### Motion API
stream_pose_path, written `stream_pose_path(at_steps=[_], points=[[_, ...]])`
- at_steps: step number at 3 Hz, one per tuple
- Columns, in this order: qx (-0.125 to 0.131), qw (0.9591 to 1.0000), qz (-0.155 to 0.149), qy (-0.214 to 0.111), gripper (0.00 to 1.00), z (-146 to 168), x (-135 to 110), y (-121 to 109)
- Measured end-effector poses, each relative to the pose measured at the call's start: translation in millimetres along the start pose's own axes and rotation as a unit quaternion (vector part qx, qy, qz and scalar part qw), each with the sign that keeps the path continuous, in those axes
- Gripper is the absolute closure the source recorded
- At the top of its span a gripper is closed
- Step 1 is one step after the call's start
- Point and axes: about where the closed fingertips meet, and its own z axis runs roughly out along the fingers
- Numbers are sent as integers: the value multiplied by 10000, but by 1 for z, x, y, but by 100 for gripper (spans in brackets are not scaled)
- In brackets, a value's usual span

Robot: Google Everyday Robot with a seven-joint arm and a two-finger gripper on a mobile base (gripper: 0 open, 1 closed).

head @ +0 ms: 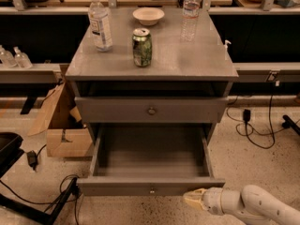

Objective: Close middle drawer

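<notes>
middle drawer (117,187), claw (189,198) seemingly beside front

- The pincer (193,198) hangs low, just in front of the right end of the pulled-out middle drawer (140,186), whose front faces open floor (243,168).
- Left of that front, black cables (71,190) and a cardboard box (61,135) crowd the ground.
- Right of the drawer, the floor lies open up to a plugged cable (247,118) near the wall.
</notes>
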Motion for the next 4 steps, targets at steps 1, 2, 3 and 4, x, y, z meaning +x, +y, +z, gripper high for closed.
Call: stream_pose_path(at_steps=[1, 2, 3, 4], points=[[1, 10000, -25, -11, 100, 2, -3, -2], [2, 9998, -197, -83, 100, 11, -24, -16], [2, 9998, -197, -83, 100, 11, -24, -16], [20, 9990, -381, -240, 100, 24, -52, -36]])
